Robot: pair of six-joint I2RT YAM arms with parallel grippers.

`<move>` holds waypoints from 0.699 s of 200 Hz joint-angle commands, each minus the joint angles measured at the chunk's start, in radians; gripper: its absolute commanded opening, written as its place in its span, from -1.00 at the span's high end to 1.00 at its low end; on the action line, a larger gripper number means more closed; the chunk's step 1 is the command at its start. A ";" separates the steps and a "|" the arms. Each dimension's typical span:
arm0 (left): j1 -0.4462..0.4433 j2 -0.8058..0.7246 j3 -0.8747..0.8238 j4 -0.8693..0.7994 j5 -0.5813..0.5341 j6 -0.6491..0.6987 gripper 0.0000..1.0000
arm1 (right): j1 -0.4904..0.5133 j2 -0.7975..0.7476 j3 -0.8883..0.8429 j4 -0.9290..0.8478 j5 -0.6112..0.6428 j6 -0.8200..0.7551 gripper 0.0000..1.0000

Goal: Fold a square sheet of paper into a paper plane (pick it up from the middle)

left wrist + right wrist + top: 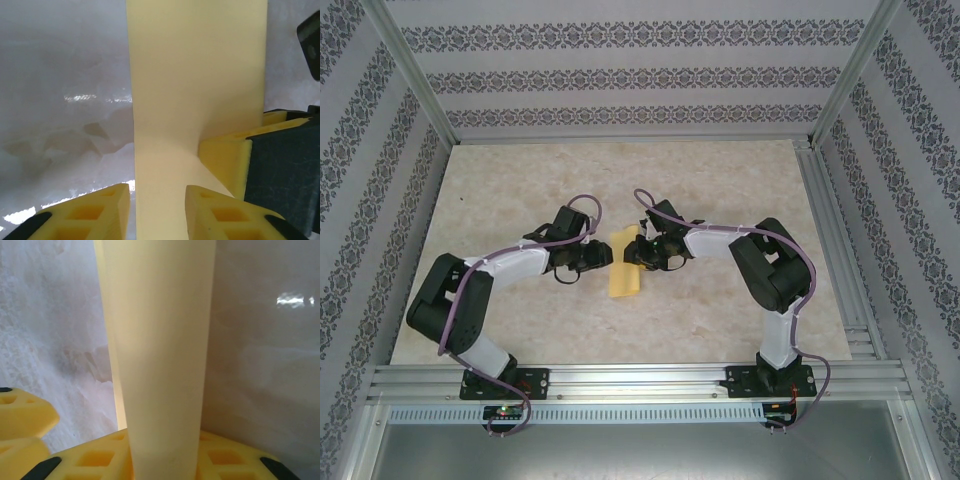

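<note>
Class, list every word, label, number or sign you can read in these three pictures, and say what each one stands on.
There is no readable text in any of the pictures.
sheet of paper: plain yellow, no print.
walls: a repeating ornament, not lettering.
arm bases: any marking is too small to read.
</note>
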 commanded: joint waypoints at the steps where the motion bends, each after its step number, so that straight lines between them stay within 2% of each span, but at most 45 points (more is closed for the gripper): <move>1: -0.017 0.037 0.036 0.072 0.003 -0.021 0.43 | -0.009 0.016 -0.011 -0.008 0.027 -0.012 0.41; 26: -0.025 0.070 0.047 0.083 0.018 -0.023 0.62 | -0.011 0.022 -0.009 -0.015 0.034 -0.008 0.43; 43: -0.025 0.072 0.047 0.078 0.003 -0.029 0.66 | -0.010 0.028 -0.009 -0.018 0.041 0.001 0.44; 101: -0.024 -0.035 -0.014 0.064 -0.163 -0.079 0.54 | -0.015 0.048 -0.014 -0.046 0.079 0.026 0.45; 140: -0.014 -0.077 -0.036 0.070 -0.185 -0.107 0.47 | -0.016 0.060 -0.013 -0.055 0.096 0.038 0.43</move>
